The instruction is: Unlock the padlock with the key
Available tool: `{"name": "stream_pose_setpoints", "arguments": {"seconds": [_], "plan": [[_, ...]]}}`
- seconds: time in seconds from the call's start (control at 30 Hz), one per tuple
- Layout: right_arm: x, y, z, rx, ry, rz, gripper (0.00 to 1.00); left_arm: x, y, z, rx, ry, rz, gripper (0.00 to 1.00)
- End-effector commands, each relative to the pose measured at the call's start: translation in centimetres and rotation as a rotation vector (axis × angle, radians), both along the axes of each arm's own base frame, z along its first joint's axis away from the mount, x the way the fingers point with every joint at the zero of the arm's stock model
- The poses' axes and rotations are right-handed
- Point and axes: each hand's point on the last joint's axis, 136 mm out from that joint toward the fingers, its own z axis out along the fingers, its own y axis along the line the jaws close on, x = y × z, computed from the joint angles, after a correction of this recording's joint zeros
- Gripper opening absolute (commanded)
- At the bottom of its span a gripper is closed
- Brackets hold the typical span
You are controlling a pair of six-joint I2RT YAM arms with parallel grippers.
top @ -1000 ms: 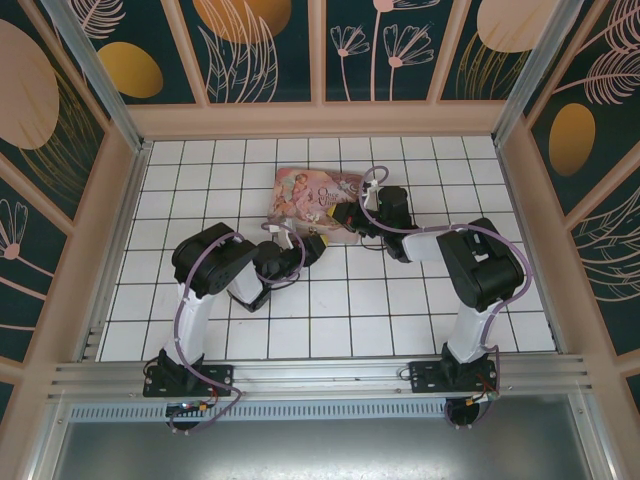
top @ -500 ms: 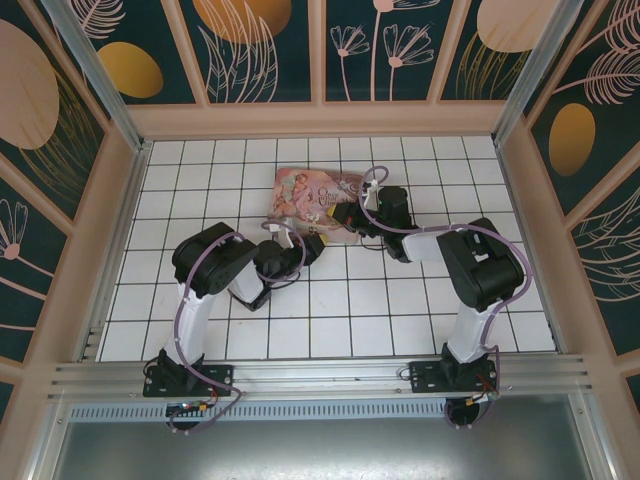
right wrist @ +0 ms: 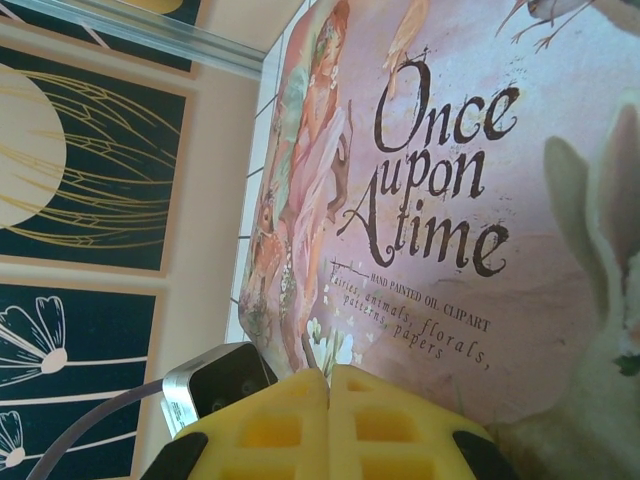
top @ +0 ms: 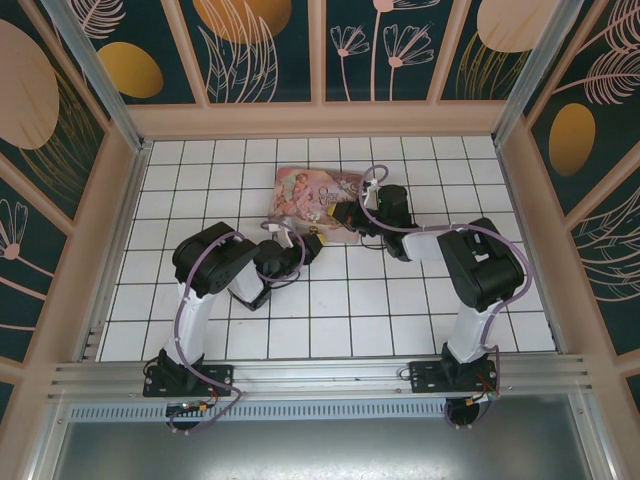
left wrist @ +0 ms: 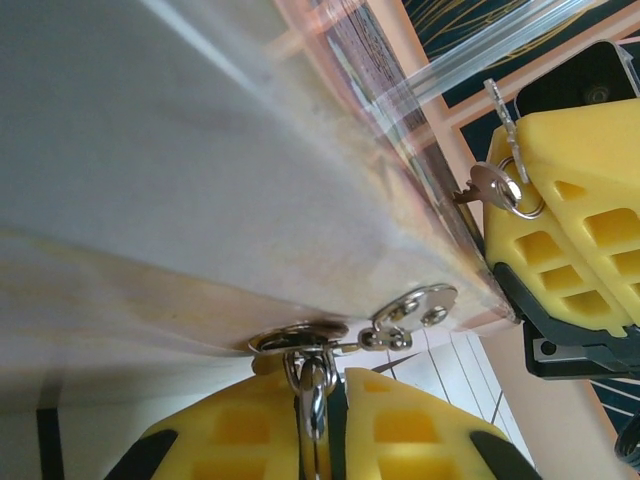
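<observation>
Left gripper [left wrist: 325, 378] is found at the near edge of the pink tin box [top: 310, 195], which lies on the white tiled floor [top: 330, 310] toward the far middle of the enclosure. Its yellow pads [left wrist: 410, 425] are drawn together and clamped on the thin silvery shackle of the padlock [left wrist: 312, 388]. The padlock's body is hidden between the pads. The shackle is seen to run up to a small metal ring [left wrist: 298, 340] lying against the pale side wall of the tin. Just right of that ring, a small riveted hasp plate [left wrist: 418, 306] is noted against the same wall.

Further right, the key [left wrist: 485, 188] is observed near the right end of the tin's wall, with its blade pointed left toward the tin. Whether the tip touches the wall cannot be told. The key is held apart from the padlock, with the hasp plate between them. A thin wire ring [left wrist: 528, 205] is threaded through the key's head, and a second silvery key stands up beside it. The key is gripped at its head by the right gripper [right wrist: 329, 385], whose yellow pads are pressed flush together. From above, this gripper is placed at the right near corner of the tin, just beside the left gripper. Under the right wrist, the tin's illustrated lid is recorded, lettered "Once upon A time".
</observation>
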Motion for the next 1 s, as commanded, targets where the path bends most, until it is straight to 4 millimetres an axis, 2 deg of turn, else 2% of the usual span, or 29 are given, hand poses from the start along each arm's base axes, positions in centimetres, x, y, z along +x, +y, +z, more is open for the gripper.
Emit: {"name": "stream_pose_setpoints", "arguments": {"seconds": [0.0, 0.17, 0.33, 0.63, 0.8, 0.97], "plan": [[0.2, -0.4, 1.0, -0.041, 0.010, -0.001, 0.00, 0.1, -0.1, 0.8, -0.034, -0.008, -0.010, 0.00], [-0.2, -0.9, 5.5, -0.049, -0.077, -0.006, 0.00, -0.3, -0.4, 1.3, -0.035, 0.041, -0.039, 0.00], [-3.1, -2.1, 6.6, -0.010, -0.102, -0.018, 0.00, -0.6, -1.1, 1.2, -0.018, 0.107, -0.087, 0.00], [-9.5, -4.6, 2.7, 0.056, -0.017, -0.056, 0.00, -1.5, -1.8, 1.1, -0.044, 0.243, -0.154, 0.00], [-11.9, -5.1, 0.5, 0.087, 0.045, -0.080, 0.00, -2.1, -1.6, 1.8, -0.110, 0.305, -0.159, 0.00], [-13.5, -4.4, -0.7, 0.112, 0.084, -0.105, 0.00, -2.6, -1.3, 3.6, -0.217, 0.333, -0.153, 0.00]]}}
